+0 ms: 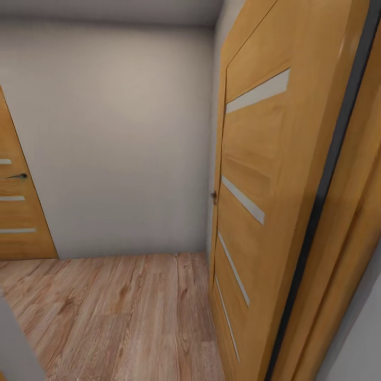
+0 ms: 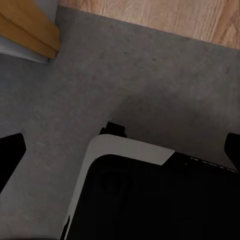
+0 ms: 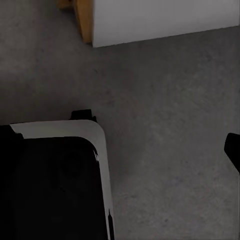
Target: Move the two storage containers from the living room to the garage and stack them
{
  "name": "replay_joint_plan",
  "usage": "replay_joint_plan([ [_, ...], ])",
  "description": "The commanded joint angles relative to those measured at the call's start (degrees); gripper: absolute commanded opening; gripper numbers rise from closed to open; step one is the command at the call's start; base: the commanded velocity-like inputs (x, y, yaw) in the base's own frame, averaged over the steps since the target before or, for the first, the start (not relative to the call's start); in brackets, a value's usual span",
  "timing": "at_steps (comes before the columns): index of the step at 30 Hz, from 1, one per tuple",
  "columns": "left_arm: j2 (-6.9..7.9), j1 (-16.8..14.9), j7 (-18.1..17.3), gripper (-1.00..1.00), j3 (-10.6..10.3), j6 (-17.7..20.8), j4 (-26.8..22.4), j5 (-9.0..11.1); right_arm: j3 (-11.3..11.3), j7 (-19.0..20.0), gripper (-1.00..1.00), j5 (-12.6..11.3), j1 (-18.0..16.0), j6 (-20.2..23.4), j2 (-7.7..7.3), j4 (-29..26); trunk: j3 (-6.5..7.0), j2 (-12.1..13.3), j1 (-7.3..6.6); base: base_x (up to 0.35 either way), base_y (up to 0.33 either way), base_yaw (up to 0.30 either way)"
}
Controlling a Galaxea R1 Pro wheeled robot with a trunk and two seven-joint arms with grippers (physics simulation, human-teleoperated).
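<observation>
While the robot stands at a doorway, the pictures give this:

Head view: an orange-brown wooden door with pale horizontal glass strips (image 1: 248, 211) stands open at the right, edge-on to a plain grey-white wall (image 1: 116, 137); a second door of the same make (image 1: 18, 211) with a dark handle sits at the far left; light wood-plank flooring (image 1: 116, 312) runs below.

Left jaws: only dark fingertips (image 2: 10, 152) show at the picture's edges, with the left gripper (image 2: 120, 150) over dark grey mottled concrete floor (image 2: 150, 75); they stand wide apart and hold nothing.

Beneath left jaws: the robot's black base with a white rim (image 2: 150, 195); beyond them, a strip of wood planks and a wooden door frame corner (image 2: 30, 30).

Right jaws: one dark fingertip (image 3: 232, 150) shows; I cannot tell how they stand.

Beneath right jaws: grey concrete, the black white-rimmed base, and beyond, a white wall foot with wooden trim (image 3: 85, 20).

Storage containers: out of sight.
</observation>
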Motion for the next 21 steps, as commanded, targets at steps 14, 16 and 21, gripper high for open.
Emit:
replay_joint_plan([
  [14, -0.01, -0.05, 0.11, 1.00, -0.10, -0.16, 0.05, 0.23, 0.52, -0.01, 1.00, -0.57, -0.07, -0.37, 0.01, 0.19, -0.09, -0.07, 0.01, 0.000, 0.000, 0.267],
  [16, -0.01, -0.05, 0.13, 1.00, -0.10, -0.16, 0.05, 0.23, 0.51, -0.01, 1.00, -0.57, -0.08, -0.38, 0.01, 0.19, -0.09, -0.07, 0.01, 0.000, 0.000, 0.267],
  [21, -0.01, -0.05, 0.16, 1.00, -0.10, -0.16, 0.05, 0.23, 0.48, -0.01, 1.00, -0.61, -0.08, -0.37, 0.01, 0.19, -0.09, -0.07, 0.01, 0.000, 0.000, 0.158],
])
